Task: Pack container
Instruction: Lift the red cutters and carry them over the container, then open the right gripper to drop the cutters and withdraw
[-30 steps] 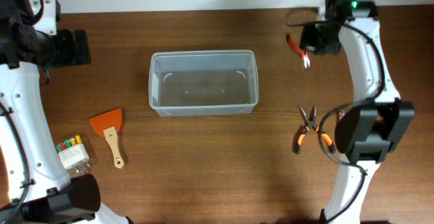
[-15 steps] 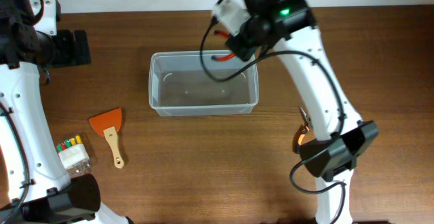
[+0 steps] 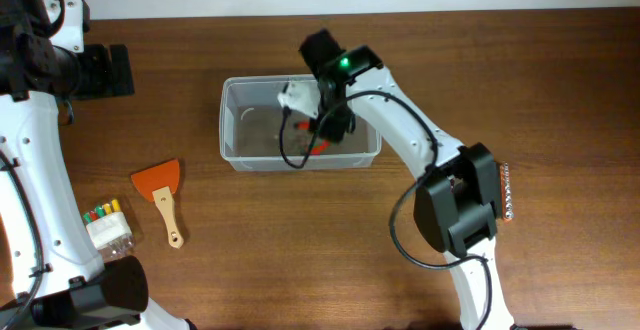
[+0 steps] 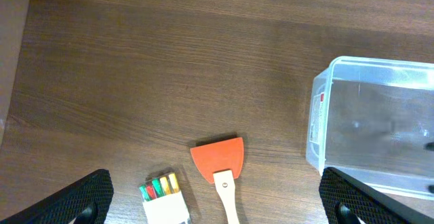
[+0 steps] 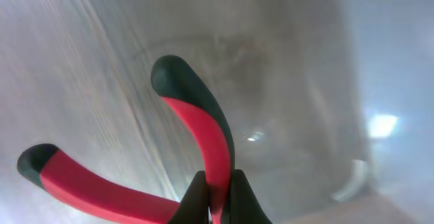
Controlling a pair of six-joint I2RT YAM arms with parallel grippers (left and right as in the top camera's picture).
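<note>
The only label is a white sticker (image 4: 319, 117) on the short wall of the container (image 4: 317, 157), and its writing is too small to read. No brand name is visible on any other thing.

The right claw (image 5: 217, 198) is down inside the container (image 3: 228, 132), which stands on the far middle part of the desk (image 3: 300, 260). Its two dark fingers (image 5: 196, 195) are pressed together on one handle of the pliers (image 5: 202, 125), with only that handle between them. The pliers (image 3: 316, 148) have curved handles covered in smooth red plastic with black tips. The two handles are spread apart from each other.

The left claw (image 3: 114, 70) hangs over the far left of the desk, well apart from the container. Its fingers (image 4: 91, 195) are spread wide and hold nothing.

The container is clear, colourless plastic, rectangular with rounded corners and a rim. The desk is brown wood with a fine grain. On the left side lies a scraper (image 3: 158, 184) with a flat orange blade and a pale wooden handle. Near it is a small clear box (image 3: 106, 226) with coloured bits inside.
</note>
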